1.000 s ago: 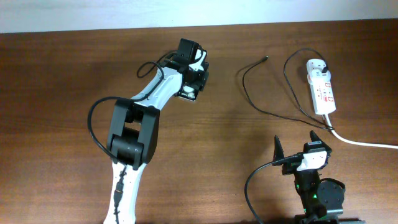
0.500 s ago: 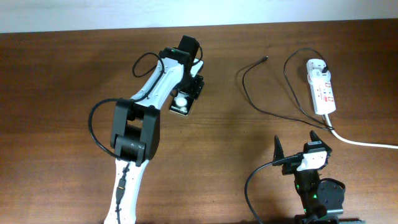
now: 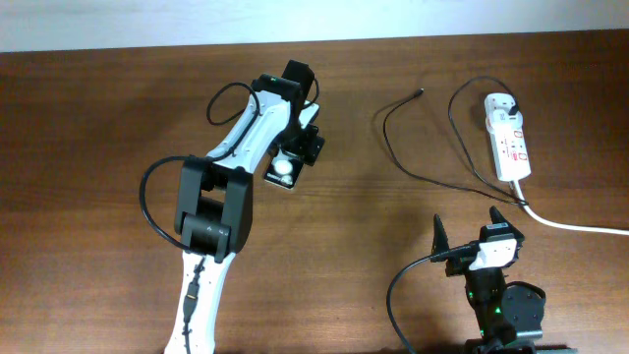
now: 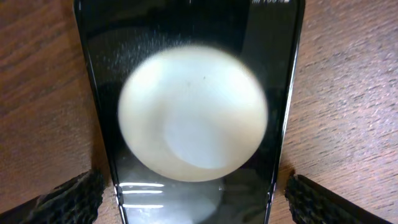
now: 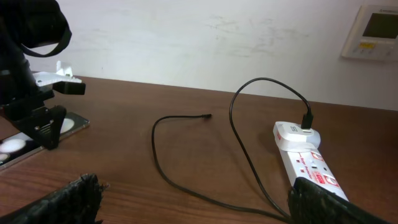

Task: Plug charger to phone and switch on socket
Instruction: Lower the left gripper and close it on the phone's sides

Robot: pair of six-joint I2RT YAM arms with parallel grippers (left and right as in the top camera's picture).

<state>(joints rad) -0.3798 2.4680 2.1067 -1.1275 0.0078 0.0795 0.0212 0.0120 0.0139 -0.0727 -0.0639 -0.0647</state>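
Note:
The phone (image 3: 282, 171) lies flat on the wood table, its glossy black face mirroring a bright round light. In the left wrist view the phone (image 4: 193, 93) fills the middle of the frame. My left gripper (image 3: 298, 149) (image 4: 193, 205) is open, low over the phone, a fingertip on each long side with a thin strip of wood showing between. The charger cable (image 3: 388, 138) (image 5: 158, 162) lies loose, its connector tip (image 3: 421, 93) (image 5: 208, 116) free on the table and its plug (image 3: 513, 101) (image 5: 306, 121) in the socket strip (image 3: 509, 143) (image 5: 308, 165). My right gripper (image 3: 468, 224) (image 5: 199, 211) is open and empty.
The strip's thick white cord (image 3: 575, 225) runs off the right edge. The cable loops between the phone and the strip, passing just ahead of my right gripper. A wall panel (image 5: 373, 31) hangs behind the table. The left arm's body (image 3: 211, 206) crosses the left-centre.
My left wrist has turned and drawn back a little. The phone now lies slightly nearer the front-left and more of it shows. The right arm, cable and strip have not moved.

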